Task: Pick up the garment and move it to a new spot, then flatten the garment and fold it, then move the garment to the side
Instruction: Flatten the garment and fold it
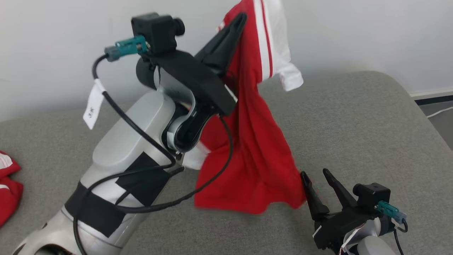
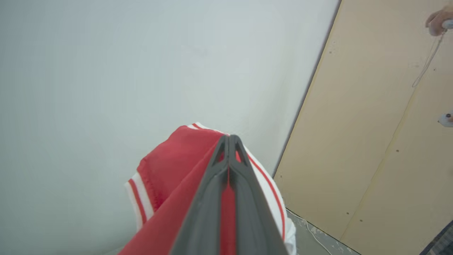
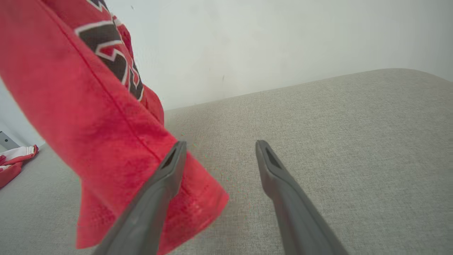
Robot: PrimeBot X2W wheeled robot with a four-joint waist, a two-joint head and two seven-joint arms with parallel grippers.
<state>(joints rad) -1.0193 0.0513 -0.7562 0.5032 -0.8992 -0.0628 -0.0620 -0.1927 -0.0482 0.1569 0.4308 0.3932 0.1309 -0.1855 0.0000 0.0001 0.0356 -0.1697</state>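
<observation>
The garment (image 1: pixel 254 141) is a red shirt with white sleeves and red-and-white trim. It hangs in the air above the grey cushioned surface (image 1: pixel 354 134). My left gripper (image 1: pixel 238 22) is raised high and shut on the garment's upper edge; in the left wrist view the red cloth (image 2: pixel 166 170) is pinched between the closed fingers (image 2: pixel 228 141). My right gripper (image 1: pixel 315 177) stands open at the lower right, right beside the garment's bottom corner. In the right wrist view the red hem (image 3: pixel 148 184) hangs by the left finger, and the gap (image 3: pixel 219 148) is mostly empty.
Another red-and-white cloth (image 1: pixel 7 184) lies at the far left edge of the surface. A white wall (image 1: pixel 354 35) stands behind. The surface's rounded right end (image 1: pixel 417 106) drops to the floor. A person's hand (image 2: pixel 439 21) shows at the top right of the left wrist view.
</observation>
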